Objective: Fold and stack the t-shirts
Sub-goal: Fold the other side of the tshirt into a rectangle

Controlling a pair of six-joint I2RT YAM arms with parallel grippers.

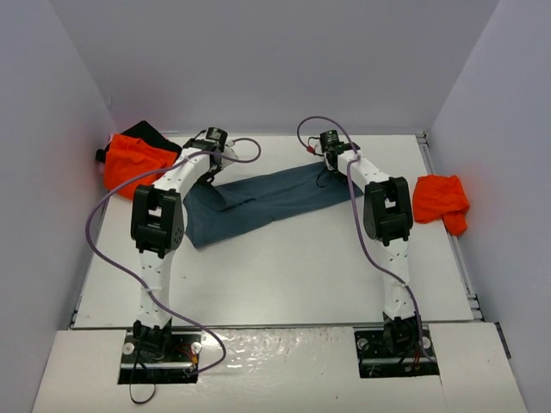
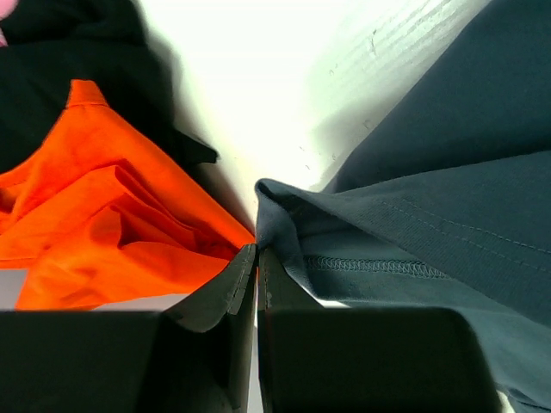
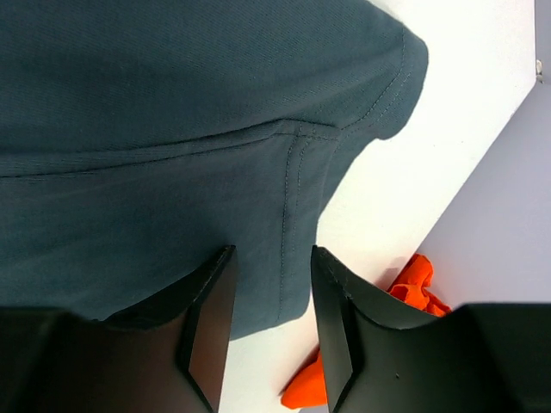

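Overhead view, bottom of frame: both arm bases sit at the near edge of the bench (image 1: 284,275); both arms reach up-frame toward the middle.

The slate-blue t-shirt (image 1: 267,202) lies at centre frame, a rumpled band running from lower left to upper right; it is on the bench, between the two arms, not folded square.

The left fingers (image 1: 209,172) are at the band's upper-left end. In the left wrist view they are clenched tip to tip at lower centre, grasping a small raised fold at the shirt's edge; stitched hem visible just right of the tips.

The right fingers (image 1: 325,172) are at the band's upper-right end. In the right wrist view they stand parted at lower centre, released; the cloth and a sleeve seam show flat in the gap between them, not bunched.

Right edge of the overhead frame, mid-height: an orange t-shirt (image 1: 439,202) in a crumpled heap, well apart from the slate-blue one.

Upper left, at the bench's far corner: a second orange t-shirt (image 1: 133,159), crumpled, near the left fingers; a black t-shirt (image 1: 151,133) touches it on the far side, partly hidden beneath it.
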